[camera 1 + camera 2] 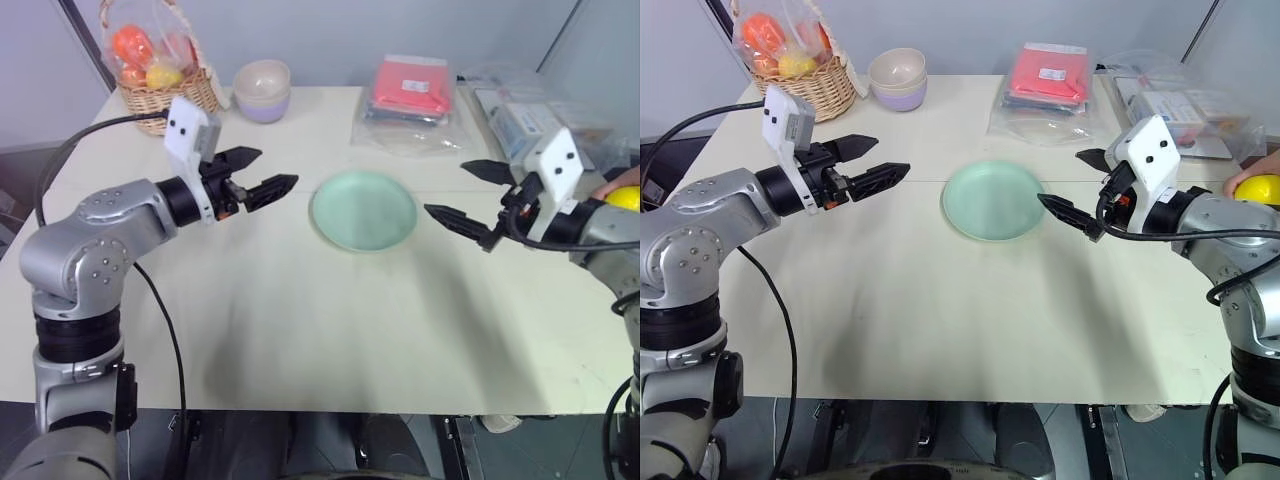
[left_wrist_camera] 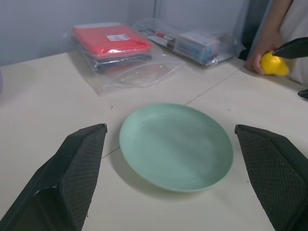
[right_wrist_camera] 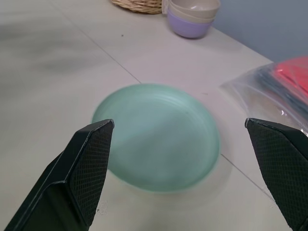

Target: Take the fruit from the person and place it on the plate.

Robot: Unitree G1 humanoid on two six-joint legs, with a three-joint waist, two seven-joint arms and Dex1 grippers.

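The pale green plate point(image 1: 364, 210) lies empty in the middle of the table. At the table's far right edge, the person's hand point(image 2: 256, 60) rests on the tabletop holding the yellow fruit point(image 1: 1260, 189). My right gripper point(image 1: 445, 187) is open with nothing in it. It hovers just right of the plate and points left, and the fruit is behind its wrist. My left gripper point(image 1: 278, 167) is also open and empty. It hovers left of the plate, pointing right at it. Both wrist views look across the plate point(image 3: 156, 137) between wide-apart fingers.
A wicker basket point(image 1: 160, 70) of wrapped fruits stands at the back left, with stacked beige and lilac bowls point(image 1: 262, 90) beside it. A red packet in clear plastic point(image 1: 410, 90) and bagged boxes point(image 1: 520, 110) lie at the back right. A black cable hangs from my left arm.
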